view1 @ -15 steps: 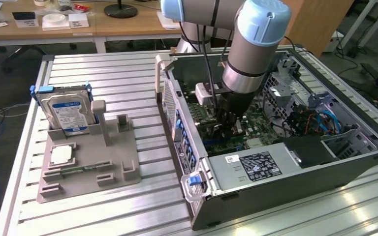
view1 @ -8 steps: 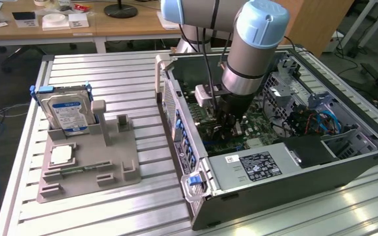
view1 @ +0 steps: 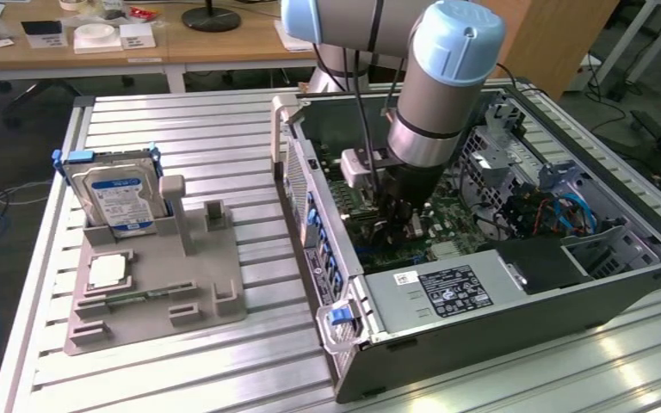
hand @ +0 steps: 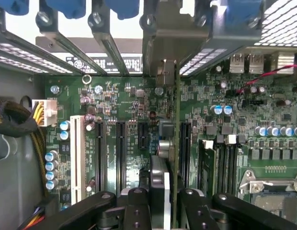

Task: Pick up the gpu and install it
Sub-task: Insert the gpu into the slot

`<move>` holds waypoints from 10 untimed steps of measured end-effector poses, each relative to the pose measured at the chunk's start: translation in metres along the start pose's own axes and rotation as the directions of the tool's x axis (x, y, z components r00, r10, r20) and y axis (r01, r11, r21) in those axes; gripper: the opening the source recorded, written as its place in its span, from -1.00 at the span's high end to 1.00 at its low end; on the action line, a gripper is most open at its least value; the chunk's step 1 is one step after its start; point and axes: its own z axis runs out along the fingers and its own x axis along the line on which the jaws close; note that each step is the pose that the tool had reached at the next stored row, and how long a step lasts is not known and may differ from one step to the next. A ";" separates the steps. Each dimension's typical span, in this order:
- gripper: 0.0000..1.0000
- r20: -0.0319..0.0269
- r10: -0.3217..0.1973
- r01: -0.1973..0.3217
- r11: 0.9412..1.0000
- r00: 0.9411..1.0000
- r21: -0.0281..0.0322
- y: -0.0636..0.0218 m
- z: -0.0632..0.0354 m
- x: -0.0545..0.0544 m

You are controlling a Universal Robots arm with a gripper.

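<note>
Gripper clamped on the gpu, card held on edge between the two black fingers, jaws narrow around it. Card's long axis runs straight away from the claw toward the case's rear slot openings, silver bracket at the far end against the slot bars. It stands over the motherboard, in line with the black expansion slots (seated or just above: cannot tell). In the exterior view the arm reaches down into the open computer case, which lies on the slatted aluminium table. Beyond, on the exterior view's left, a grey fixture with a hard drive; office desks behind.
</note>
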 end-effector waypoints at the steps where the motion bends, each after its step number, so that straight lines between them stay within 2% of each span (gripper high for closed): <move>1: 0.44 0.000 0.000 0.000 1.000 1.000 0.000 0.0000 0.0017 0.000; 3: 0.44 0.000 0.000 0.000 1.000 1.000 -0.001 0.0003 0.0046 0.000; 10: 0.44 0.000 0.000 0.000 1.000 1.000 0.000 0.0002 0.0051 0.000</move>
